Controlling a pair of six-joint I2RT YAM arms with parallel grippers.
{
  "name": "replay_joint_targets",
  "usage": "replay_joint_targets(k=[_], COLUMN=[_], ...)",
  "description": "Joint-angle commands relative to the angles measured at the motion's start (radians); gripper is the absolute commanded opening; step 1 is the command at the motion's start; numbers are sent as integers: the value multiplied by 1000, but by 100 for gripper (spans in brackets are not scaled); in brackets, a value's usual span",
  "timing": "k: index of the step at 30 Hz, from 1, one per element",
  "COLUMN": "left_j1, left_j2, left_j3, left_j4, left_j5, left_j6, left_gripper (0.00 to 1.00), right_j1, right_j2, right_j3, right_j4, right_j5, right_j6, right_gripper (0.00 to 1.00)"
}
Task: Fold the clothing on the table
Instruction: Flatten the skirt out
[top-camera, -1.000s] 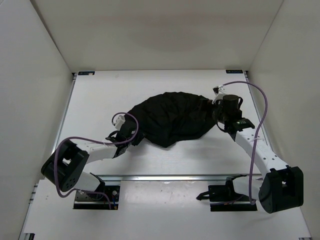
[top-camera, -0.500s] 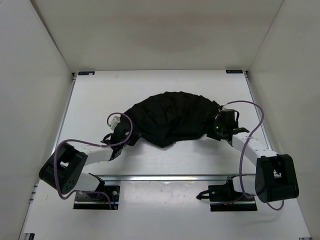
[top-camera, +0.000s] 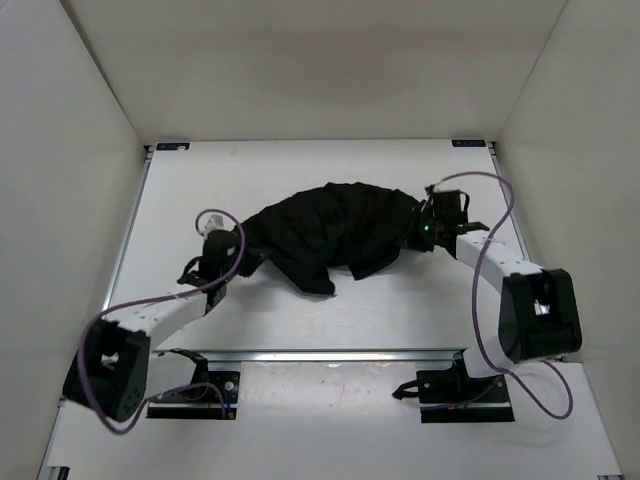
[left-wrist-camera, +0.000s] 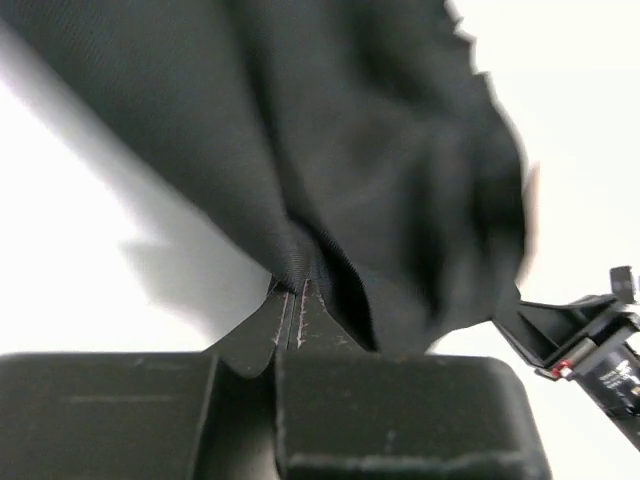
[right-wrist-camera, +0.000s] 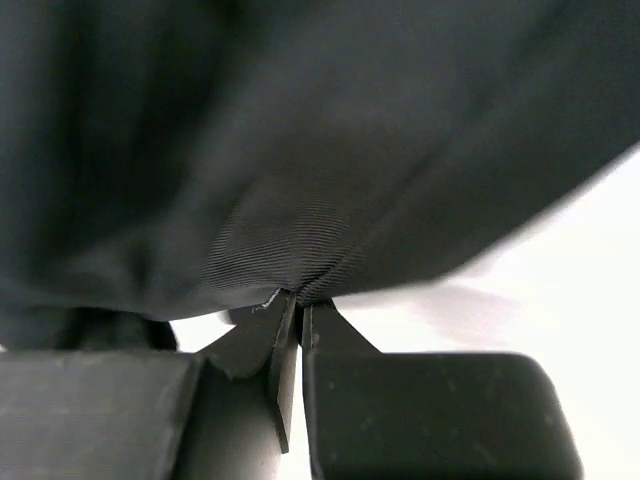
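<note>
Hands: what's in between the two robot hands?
The clothing fills the whole gap, from the left hand to the right hand, each pinching its edge. The top view shows it.

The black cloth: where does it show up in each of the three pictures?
Top view: the clothing is in the middle of the table, held at its ends by the left claw and the right claw.
Left wrist view: it fills the upper picture, pinched at bottom centre.
Right wrist view: it fills the upper picture, likewise pinched.
Shared landmark: the white table beneath it.
</note>
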Motion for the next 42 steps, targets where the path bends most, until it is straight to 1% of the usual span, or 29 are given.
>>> replay_joint_targets(k=[1,2,3,4,5,6,7,9,11,13,15,17,18,19,20,21,22,23,24,25,27,29,30,32,34,35,38,42], left_j1=[98,109,134,145,148,146,149,145,143,145,149,171,177,180,178,184,191,209,212,223,231,229,205,183,166,155,126,91], left_j2=[-180,-229,-278,-317,-338,-354,-363,-385,-376,-334,-295,-190,-161,-102,-33,3,73,138,192,210,238,191,148,77,65,77,120,164], left_j3=[161,224,293,362,408,480,544,612,669,712,718,728,726,734,732,738,735,729,723,717,665,602,541,438,386,367,341,309], left_j4=[-164,-242,-319,-351,-429,-487,-509,-569,-589,-595,-583,-580,-569,-568,-566,-566,-562,-553,-551,-549,-526,-519,-500,-459,-436,-427,-399,-332], left_j5=[33,27,24,14,8,-1,1,-24,-15,-24,-22,-7,-7,-7,20,45,56,89,123,152,198,209,208,206,214,208,209,176], left_j6=[185,245,276,335,397,440,458,501,517,534,551,569,574,572,577,575,578,572,574,571,564,545,525,492,474,475,466,426], left_gripper=[0,0,0,0,0,0,0,0,0,0,0,0,0,0,0,7,19,43,51,53,55,57,57,60,61,61,60,60], right_j1=[10,1,-12,-25,-38,-54,-56,-90,-99,-92,-79,-70,-64,-55,-50,-50,-48,-52,-59,-62,-56,-50,-36,-42,-48,-47,-27,-16], right_j2=[-199,-232,-299,-365,-416,-439,-464,-462,-443,-416,-372,-311,-260,-204,-180,-127,-73,-50,-15,19,56,39,21,-13,-28,-22,15,27], right_j3=[179,228,266,291,305,334,356,429,486,521,524,532,529,541,544,547,549,548,540,543,531,512,479,387,328,313,302,268], right_j4=[-77,-115,-142,-155,-164,-181,-219,-276,-310,-324,-322,-330,-328,-339,-353,-357,-361,-356,-350,-351,-351,-345,-332,-251,-207,-186,-199,-157], right_j5=[1,-6,-26,-54,-110,-132,-163,-206,-221,-223,-223,-239,-243,-235,-232,-220,-204,-188,-174,-148,-85,-45,-36,-54,-85,-97,-91,-94], right_j6=[-147,-187,-215,-253,-262,-296,-313,-338,-344,-355,-359,-355,-352,-350,-347,-339,-330,-327,-312,-298,-304,-298,-289,-252,-232,-227,-226,-223], right_gripper=[0,0,0,0,0,0,0,0,0,0,0,0,0,0,0,0,14,33,35,35,45,53,53,52,48,44,43,42])
